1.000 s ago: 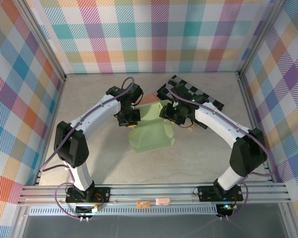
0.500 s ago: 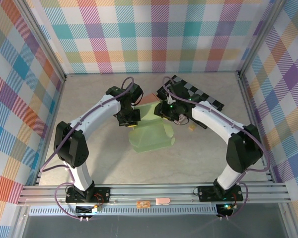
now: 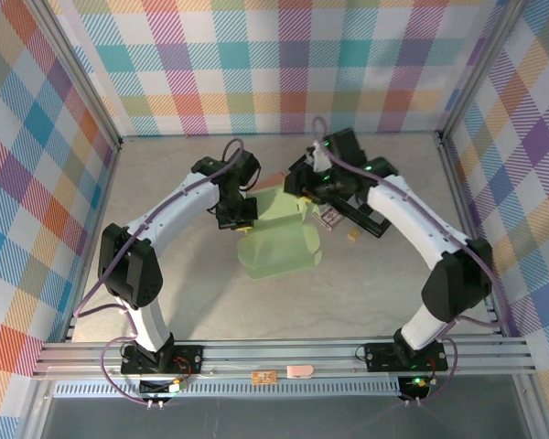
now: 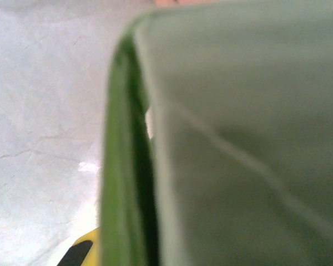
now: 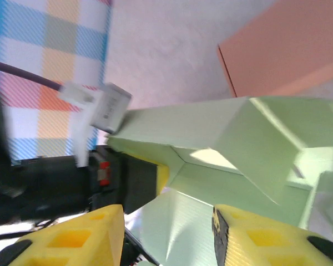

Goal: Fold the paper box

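Plaid-walled cell (image 3: 284, 64), grey stone-look tabletop (image 3: 393, 283). Just behind the pale green paper box (image 3: 279, 247) lies a salmon-orange card sheet (image 5: 283, 55). A black-white chequered board (image 3: 366, 222) sits to the R, partly under R arm (image 3: 412, 229). Box at table centre, long axis near–far, broad end twd arm bases, far flaps up btwn grippers. L gripper (image 3: 241, 219) pinched tight on box's L wall. R gripper (image 5: 167, 210) fingers apart at far-R corner, nothing clamped.
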Controlling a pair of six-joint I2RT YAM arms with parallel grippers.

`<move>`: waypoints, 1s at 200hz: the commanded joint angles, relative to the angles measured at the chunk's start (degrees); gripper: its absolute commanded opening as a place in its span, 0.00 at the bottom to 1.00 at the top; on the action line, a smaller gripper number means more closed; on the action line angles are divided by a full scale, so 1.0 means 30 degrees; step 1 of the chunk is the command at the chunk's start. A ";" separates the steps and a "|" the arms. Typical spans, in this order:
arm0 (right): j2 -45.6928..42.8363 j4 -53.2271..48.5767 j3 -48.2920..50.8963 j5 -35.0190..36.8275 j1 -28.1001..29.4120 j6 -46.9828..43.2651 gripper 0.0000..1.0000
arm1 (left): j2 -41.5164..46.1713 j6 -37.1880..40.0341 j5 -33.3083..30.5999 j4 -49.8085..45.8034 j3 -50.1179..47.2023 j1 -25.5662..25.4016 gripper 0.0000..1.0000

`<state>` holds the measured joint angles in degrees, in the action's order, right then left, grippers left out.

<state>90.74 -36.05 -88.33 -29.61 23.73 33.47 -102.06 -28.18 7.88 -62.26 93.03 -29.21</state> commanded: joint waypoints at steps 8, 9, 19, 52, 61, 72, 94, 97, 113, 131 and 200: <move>-0.0989 0.0775 -0.0170 -0.4929 -0.3685 -0.0051 0.46 | -0.0884 0.2094 0.3721 0.1966 0.0881 0.1129 0.00; -0.0998 0.0844 -0.0114 -0.5016 -0.3805 0.0021 0.46 | -0.0908 0.2126 0.3814 0.2014 0.0901 0.1156 0.00; -0.0986 0.1803 0.0449 -0.5636 -0.4875 0.0863 0.45 | -0.1375 0.2552 0.4776 0.2405 0.1244 0.1541 0.00; -0.0199 0.3543 0.1505 -0.6360 -0.6351 0.1892 0.44 | -0.3449 0.4078 0.6617 0.2429 0.3176 0.2325 0.00; 0.0596 0.3249 0.1257 -0.6803 -0.6416 0.1551 0.43 | -0.4003 0.4569 0.6680 0.2220 0.3761 0.2423 0.00; 0.1586 0.3000 0.0935 -0.7324 -0.6414 0.0985 0.43 | -0.4752 0.5123 0.7275 0.2111 0.4384 0.2570 0.00; 0.3072 0.2253 0.0177 -0.7758 -0.6414 -0.0934 0.42 | -0.5870 0.5689 0.7821 0.1993 0.5152 0.2819 0.00; 0.3263 0.2195 0.0089 -0.7804 -0.6414 -0.1179 0.42 | -0.6020 0.5764 0.7857 0.1976 0.5256 0.2815 0.00; 0.4052 0.1880 -0.0493 -0.8174 -0.6412 -0.2304 0.42 | -0.6522 0.6263 0.8238 0.1693 0.5719 0.2825 0.00; 0.4852 0.2166 -0.0825 -0.9391 -0.6413 -0.3036 0.43 | -0.6815 0.6482 0.8374 0.1369 0.5950 0.2823 0.00; 0.5429 0.2425 -0.0687 -1.1392 -0.6243 -0.4622 0.41 | -0.6906 0.6570 0.8645 0.1187 0.5936 0.2831 0.00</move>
<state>107.22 -29.36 -89.32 -59.86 4.29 23.51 -122.43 -9.56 31.44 -56.93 108.71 -21.17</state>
